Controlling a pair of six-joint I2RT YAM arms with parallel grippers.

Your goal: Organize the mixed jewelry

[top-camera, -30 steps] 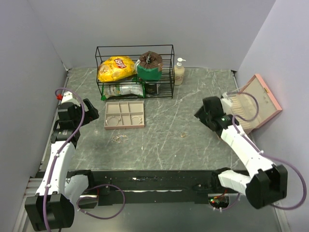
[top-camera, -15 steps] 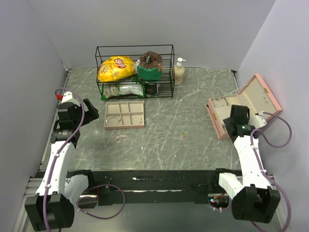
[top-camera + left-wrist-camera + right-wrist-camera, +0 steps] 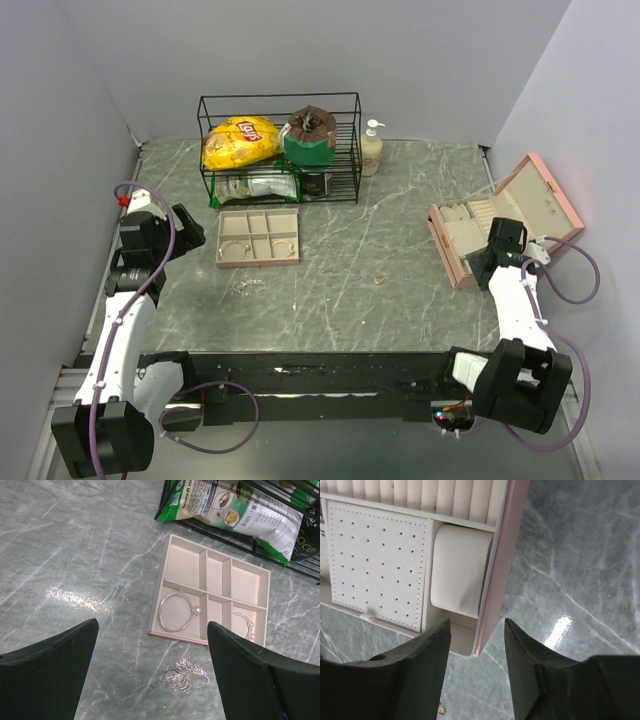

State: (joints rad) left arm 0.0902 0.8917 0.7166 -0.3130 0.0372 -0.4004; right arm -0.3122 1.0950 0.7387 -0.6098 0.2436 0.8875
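The mixed jewelry lies loose on the grey marble table: a tangled silver chain in front of the beige compartment tray, and a small gold ring mid-table. Two thin hoops with pearls rest in the tray's front compartments. My left gripper hangs open, high over the table, left of the tray and the chain. My right gripper is open, its jaws straddling the near corner wall of the open pink box, with gaps on both sides.
A black wire rack at the back holds a yellow chips bag and green packets. A soap bottle stands beside it. The pink box's lid leans against the right wall. Walls close in left and right.
My right arm has swung back to the right, from beside the box's left edge to its near corner. The left arm has not moved.
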